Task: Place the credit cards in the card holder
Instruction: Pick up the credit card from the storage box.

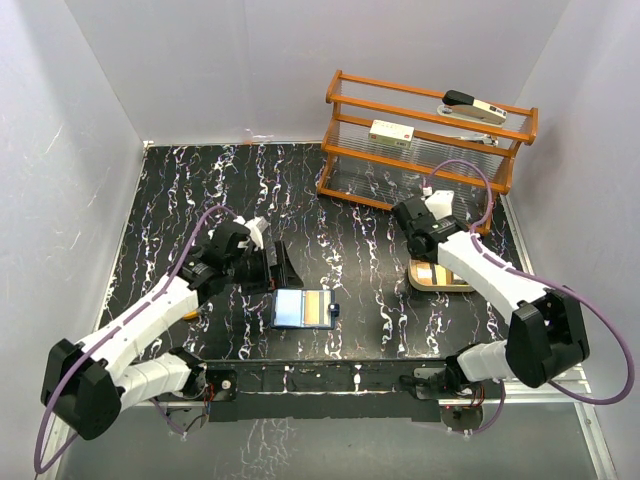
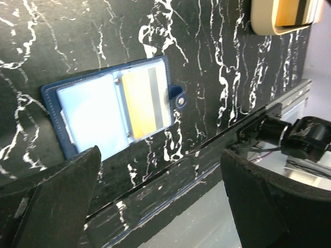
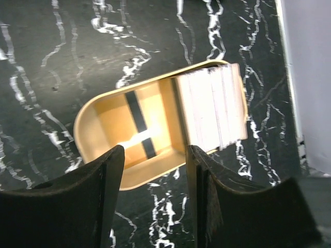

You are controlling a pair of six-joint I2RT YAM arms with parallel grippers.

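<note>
Your two arms work over a black, white-veined table (image 1: 180, 200), seen from the fixed camera above. A wooden rack (image 1: 420, 175) stands at 1 o'clock from the table's centre and carries two white devices (image 1: 390, 131) on its shelves.

Your left gripper (image 2: 160, 170) hangs low at the 11 o'clock side of the card holder (image 1: 303, 309). Its jaws are spread wide and hold nothing. Your right gripper (image 3: 155, 155) hovers above the beige tray (image 3: 98, 119), which lies at 4 o'clock near the table's right edge. Its jaws are parted by a narrower gap, and nothing is held between them.

The card holder lies open and flat at 6 o'clock, just inside the table's near edge, with its snap tab (image 2: 180, 98) pointing to 3 o'clock. A sleeved card (image 2: 147, 98), orange with a grey stripe, sits in the holder's right-hand page. The left-hand page shows only pale blue, and you cannot tell what it contains.

In the tray, a striped orange card (image 3: 139, 129) lies flat on the floor. A fanned stack of pale cards (image 3: 212, 108) fills the tray's end at 3 o'clock in the right wrist view.
</note>
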